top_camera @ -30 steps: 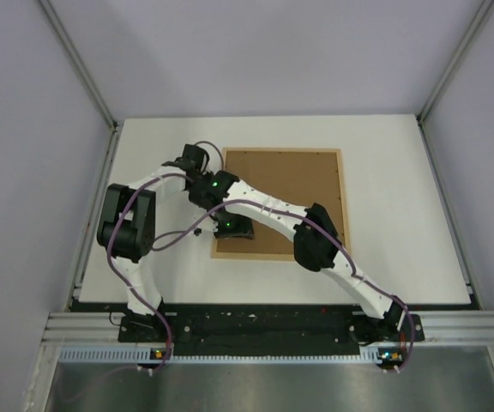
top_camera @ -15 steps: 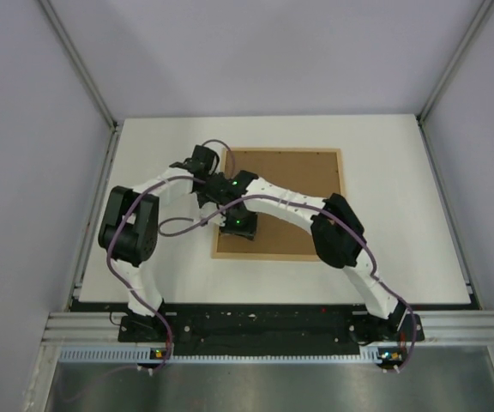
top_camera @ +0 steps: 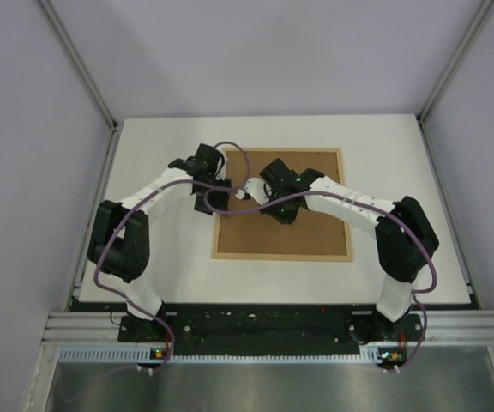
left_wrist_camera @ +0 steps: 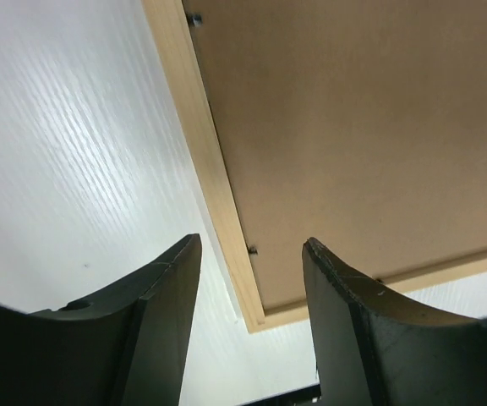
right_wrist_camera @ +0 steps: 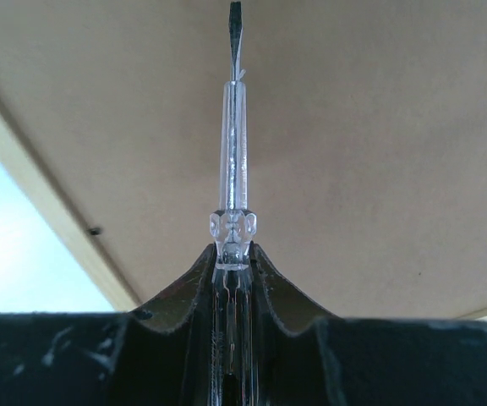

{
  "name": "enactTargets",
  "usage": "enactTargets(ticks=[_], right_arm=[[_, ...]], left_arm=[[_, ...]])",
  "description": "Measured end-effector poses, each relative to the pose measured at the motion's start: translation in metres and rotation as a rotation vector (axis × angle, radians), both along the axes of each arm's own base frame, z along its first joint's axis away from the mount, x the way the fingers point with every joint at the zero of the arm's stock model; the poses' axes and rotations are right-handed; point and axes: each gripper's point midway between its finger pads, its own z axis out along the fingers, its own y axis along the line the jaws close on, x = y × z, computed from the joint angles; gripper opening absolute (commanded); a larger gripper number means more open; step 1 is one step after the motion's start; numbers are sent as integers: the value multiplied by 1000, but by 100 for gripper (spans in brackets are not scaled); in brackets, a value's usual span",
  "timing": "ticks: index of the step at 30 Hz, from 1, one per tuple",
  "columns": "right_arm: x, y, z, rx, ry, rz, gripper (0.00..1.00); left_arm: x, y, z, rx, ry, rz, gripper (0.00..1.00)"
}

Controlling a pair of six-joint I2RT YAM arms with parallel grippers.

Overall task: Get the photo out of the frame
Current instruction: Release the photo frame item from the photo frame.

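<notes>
Okay, the frame [top_camera: 316, 236] lies back-up on the surface [top_camera: 401, 172], with the photo hidden under the brown backing [left_wrist_camera: 353, 127]. The right fingers [right_wrist_camera: 270, 275] clamp a screwdriver [right_wrist_camera: 234, 169]. The left fingers [left_wrist_camera: 163, 288] stand apart and empty over the frame's left rail. Best bet is to slip the blade under a retaining tab [left_wrist_camera: 251, 250] and lever gently, without gouging.

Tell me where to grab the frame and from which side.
Grip the left rail of the frame, from above and outside. The frame lies flat, back up; the broad board gives nothing to pinch, so the narrow rail at the edge is likely the only hold. The left tool hangs open over it; the right tool is shut on a screwdriver.
</notes>
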Motion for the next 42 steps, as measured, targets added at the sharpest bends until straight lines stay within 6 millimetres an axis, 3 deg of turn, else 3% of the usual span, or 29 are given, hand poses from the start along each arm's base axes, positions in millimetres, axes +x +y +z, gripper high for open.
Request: enactTargets(ticks=[4,7,10,15,18,30,37,42], right_arm=[[8,-25,-27,-22,1,-67,0],[14,-42,-36,1,23,-124,0],[30,-56,-25,88,23,-197,0],[56,-76,12,221,-51,-283,0],[55,-75,21,257,-60,-286,0],[46,-76,13,306,12,-300,0],[60,-91,21,413,44,-374,0],[57,-87,25,438,55,-363,0]], left_arm=[[-23,-1,-11,57,55,-58,56],[-41,0,-21,91,98,-92,54],[-49,0,-25,105,117,-110,51],[-46,3,-27,125,100,-121,48],[-42,8,-29,153,84,-111,47],[-40,16,-42,208,98,-96,53],[-54,21,-52,213,138,-101,52],[-53,21,-52,211,135,-100,51]])
